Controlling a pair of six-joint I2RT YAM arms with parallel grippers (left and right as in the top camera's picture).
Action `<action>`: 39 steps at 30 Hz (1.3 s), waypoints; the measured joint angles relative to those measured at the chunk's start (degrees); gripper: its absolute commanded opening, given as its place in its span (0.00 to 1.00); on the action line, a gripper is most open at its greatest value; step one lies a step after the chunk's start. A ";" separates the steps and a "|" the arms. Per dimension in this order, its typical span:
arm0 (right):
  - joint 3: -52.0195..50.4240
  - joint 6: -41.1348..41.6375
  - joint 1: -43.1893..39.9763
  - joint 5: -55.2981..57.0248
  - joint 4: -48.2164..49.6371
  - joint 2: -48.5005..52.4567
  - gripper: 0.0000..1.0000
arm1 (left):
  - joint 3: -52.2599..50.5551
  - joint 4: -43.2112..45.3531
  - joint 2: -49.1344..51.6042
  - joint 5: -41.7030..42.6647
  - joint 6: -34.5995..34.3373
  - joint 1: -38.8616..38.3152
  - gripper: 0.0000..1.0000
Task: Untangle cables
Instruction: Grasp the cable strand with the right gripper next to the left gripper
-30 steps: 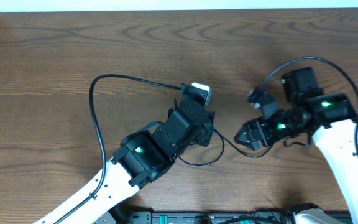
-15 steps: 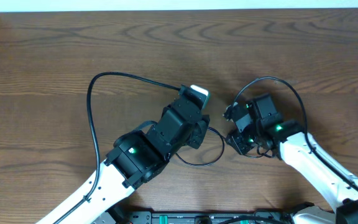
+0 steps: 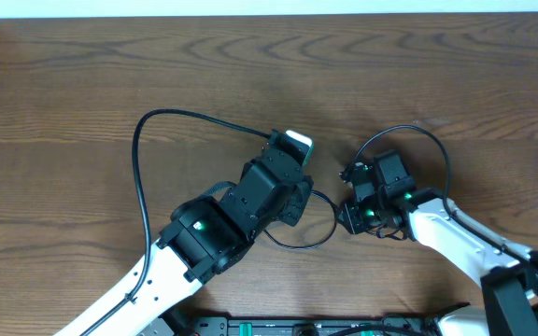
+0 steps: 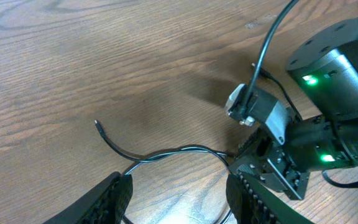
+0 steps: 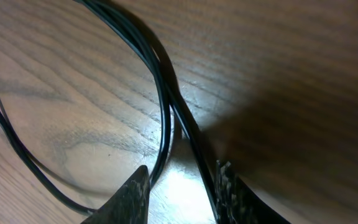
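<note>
A thin black cable (image 3: pixel 332 224) lies in a small loose loop on the wooden table between my two grippers. In the left wrist view the cable (image 4: pixel 166 151) curves from a free end (image 4: pixel 96 123) toward the right gripper. My left gripper (image 3: pixel 294 193) points right, and its jaws (image 4: pixel 179 193) stand half open over the loop, holding nothing. My right gripper (image 3: pixel 346 217) is low on the table at the loop's right side. Its jaws (image 5: pixel 182 167) are narrow but apart. Two strands of the cable (image 5: pixel 166 118) run between them, and bright table shows in the gap.
A thicker black arm wire (image 3: pixel 143 159) arcs left of the left arm. Another arm wire (image 3: pixel 409 129) loops above the right wrist. The table's far edge (image 3: pixel 269 14) meets a white wall. A dark rail (image 3: pixel 306 327) runs along the front edge.
My right arm has swung left and down onto the cable loop, close to the left gripper, and its jaws have narrowed. The left arm has barely moved.
</note>
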 measured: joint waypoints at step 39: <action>4.04 27.76 13.00 11.52 16.11 9.73 0.32 | 0.00 -2.93 0.00 0.00 -0.02 0.00 0.55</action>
